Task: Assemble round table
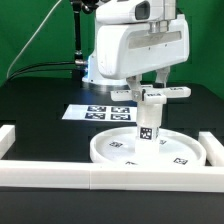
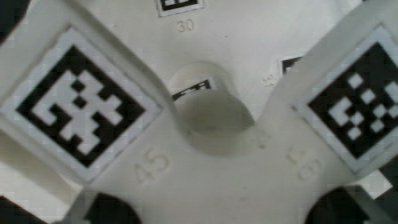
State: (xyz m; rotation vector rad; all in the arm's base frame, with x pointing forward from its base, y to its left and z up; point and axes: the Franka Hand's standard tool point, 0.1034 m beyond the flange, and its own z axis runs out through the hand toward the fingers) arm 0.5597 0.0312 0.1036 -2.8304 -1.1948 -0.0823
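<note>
Cross-shaped foot, between the fingers of the closing pincer, sits over the upright post on the round disc, black desk beneath.

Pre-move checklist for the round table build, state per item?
1. The white plastic cylindrical post stands upright on the white rimmed round disc: ok.
2. The white cross-shaped foot is over the post's top: ok.
3. Foot fully seated on post: cannot tell.
4. Grip of the tool on the foot: cannot tell.
5. Disc lies inside the white border rails: ok.
</note>
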